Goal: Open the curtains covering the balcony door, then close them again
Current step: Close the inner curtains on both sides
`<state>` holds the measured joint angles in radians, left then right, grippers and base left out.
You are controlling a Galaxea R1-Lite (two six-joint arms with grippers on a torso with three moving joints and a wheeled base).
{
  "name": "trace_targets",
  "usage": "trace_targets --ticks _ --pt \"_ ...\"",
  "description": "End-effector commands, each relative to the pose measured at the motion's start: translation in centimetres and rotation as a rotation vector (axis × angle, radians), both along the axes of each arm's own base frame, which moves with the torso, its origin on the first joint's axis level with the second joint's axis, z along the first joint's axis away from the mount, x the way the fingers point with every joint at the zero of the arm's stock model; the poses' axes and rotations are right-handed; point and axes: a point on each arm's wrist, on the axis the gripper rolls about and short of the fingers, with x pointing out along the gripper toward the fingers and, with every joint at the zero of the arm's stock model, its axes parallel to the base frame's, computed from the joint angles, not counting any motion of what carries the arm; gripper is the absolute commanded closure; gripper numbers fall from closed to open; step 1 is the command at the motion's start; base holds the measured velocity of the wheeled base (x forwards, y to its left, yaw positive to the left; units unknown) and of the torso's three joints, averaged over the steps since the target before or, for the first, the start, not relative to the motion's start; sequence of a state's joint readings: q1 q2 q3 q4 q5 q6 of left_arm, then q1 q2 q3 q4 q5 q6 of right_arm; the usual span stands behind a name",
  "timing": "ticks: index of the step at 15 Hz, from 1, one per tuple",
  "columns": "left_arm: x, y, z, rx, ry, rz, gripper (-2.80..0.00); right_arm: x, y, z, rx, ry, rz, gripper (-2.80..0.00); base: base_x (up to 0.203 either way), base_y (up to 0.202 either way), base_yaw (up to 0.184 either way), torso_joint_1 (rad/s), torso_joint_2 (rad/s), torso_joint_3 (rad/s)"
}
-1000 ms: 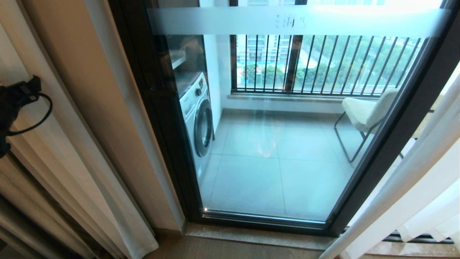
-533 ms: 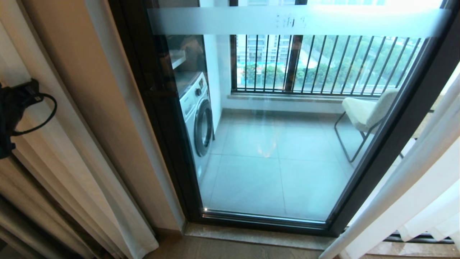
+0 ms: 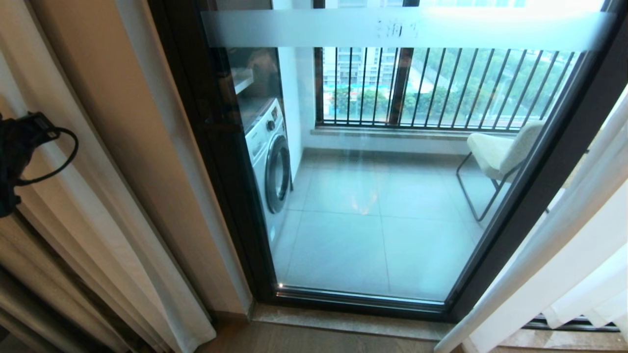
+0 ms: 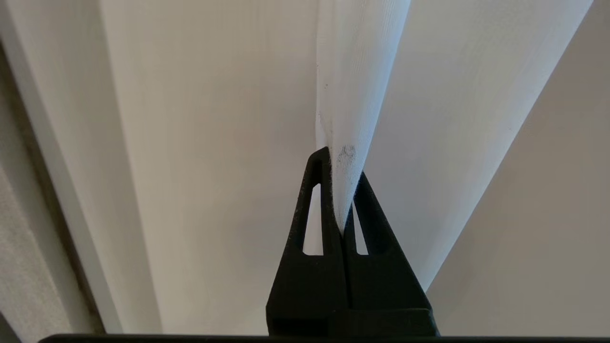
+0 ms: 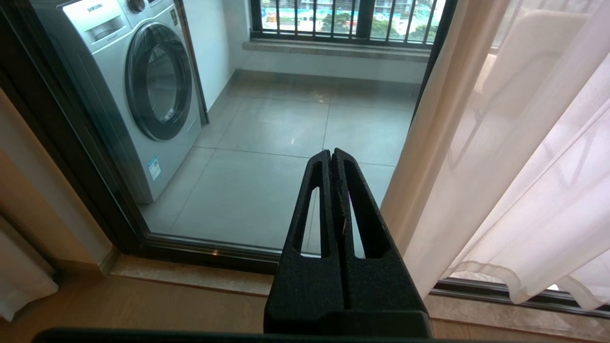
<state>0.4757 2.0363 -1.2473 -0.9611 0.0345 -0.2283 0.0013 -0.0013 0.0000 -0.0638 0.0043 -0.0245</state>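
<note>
The curtains are drawn to both sides, and the glass of the balcony door [image 3: 368, 206] stands bare between them. The left sheer white curtain [image 3: 93, 211] hangs in pleats beside the door's black frame [image 3: 225, 171]. My left gripper [image 4: 342, 164] is shut on a narrow fold of this curtain [image 4: 357, 71]. In the head view only the left arm's black wrist [image 3: 19, 147] shows, at the left edge. The right curtain [image 3: 564, 255] hangs at the right. My right gripper [image 5: 331, 153] is shut on nothing, low before the door's bottom track, to the left of that curtain [image 5: 524, 190].
Behind the glass are a washing machine [image 3: 270, 162] on the left, a pale chair [image 3: 500, 152] on the right and a black bar railing [image 3: 441, 83]. A stone sill [image 3: 353, 321] and wooden floor run along the door's foot. Thicker beige drapes [image 3: 29, 294] hang at the far left.
In the head view the left arm's black wrist has sunk a little, and the curtain pleats beside it have shifted slightly. The door and the right arm have not moved.
</note>
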Motion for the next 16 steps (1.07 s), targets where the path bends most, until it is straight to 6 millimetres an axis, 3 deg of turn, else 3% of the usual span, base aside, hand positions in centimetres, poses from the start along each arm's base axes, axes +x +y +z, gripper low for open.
trace_targets --ticks 1,7,12,16 --pt "-0.8 -0.5 0.5 0.002 -0.007 -0.003 0.00 0.0 0.0 0.0 0.000 0.001 0.001 0.00 0.000 0.000 0.000 0.000 0.00 0.000" --pt "-2.1 -4.1 1.4 -0.001 -0.002 -0.073 0.00 0.0 0.0 0.0 0.000 0.001 0.001 0.00 0.000 0.000 0.000 0.000 0.00 0.000" --pt "-3.6 -9.6 3.0 0.006 -0.020 -0.203 0.00 0.0 0.0 0.0 0.000 0.001 0.001 0.00 0.000 0.000 0.000 0.000 0.00 0.000" --pt "-4.7 -13.3 2.9 -0.002 0.001 -0.304 0.00 0.0 0.0 0.0 0.000 0.001 0.001 0.00 0.000 0.000 0.000 0.000 0.00 0.000"
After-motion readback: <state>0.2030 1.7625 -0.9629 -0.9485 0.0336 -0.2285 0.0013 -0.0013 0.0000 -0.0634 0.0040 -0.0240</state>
